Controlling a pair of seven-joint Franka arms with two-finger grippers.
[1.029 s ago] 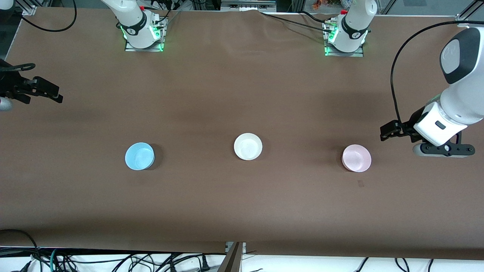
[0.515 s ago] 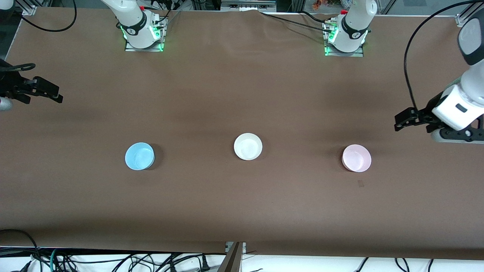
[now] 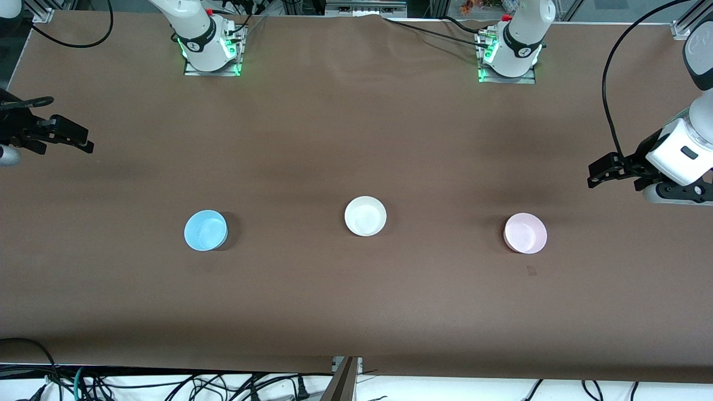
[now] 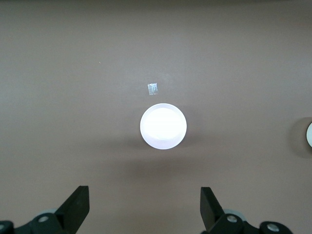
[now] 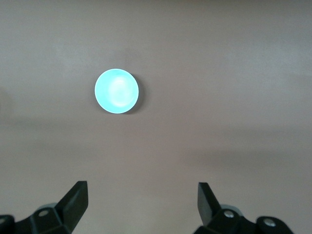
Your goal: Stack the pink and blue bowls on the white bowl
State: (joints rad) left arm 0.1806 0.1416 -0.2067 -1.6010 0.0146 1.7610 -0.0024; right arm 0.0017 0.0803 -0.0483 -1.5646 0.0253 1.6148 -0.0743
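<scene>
Three small bowls stand in a row on the brown table. The white bowl (image 3: 365, 216) is in the middle. The pink bowl (image 3: 525, 233) stands toward the left arm's end and shows in the left wrist view (image 4: 163, 126). The blue bowl (image 3: 205, 230) stands toward the right arm's end and shows in the right wrist view (image 5: 116, 91). My left gripper (image 3: 597, 174) (image 4: 145, 207) is open and empty, up in the air over bare table at the left arm's end. My right gripper (image 3: 83, 140) (image 5: 142, 204) is open and empty, over bare table at the right arm's end.
A small clear scrap of tape (image 3: 531, 270) lies on the table, nearer to the front camera than the pink bowl. The two arm bases (image 3: 209, 47) (image 3: 509, 55) stand along the table's edge farthest from the front camera. Cables (image 3: 167, 384) hang below the near edge.
My left gripper has risen and drawn away from the pink bowl toward the left arm's end of the table. The right arm and the bowls have not moved.
</scene>
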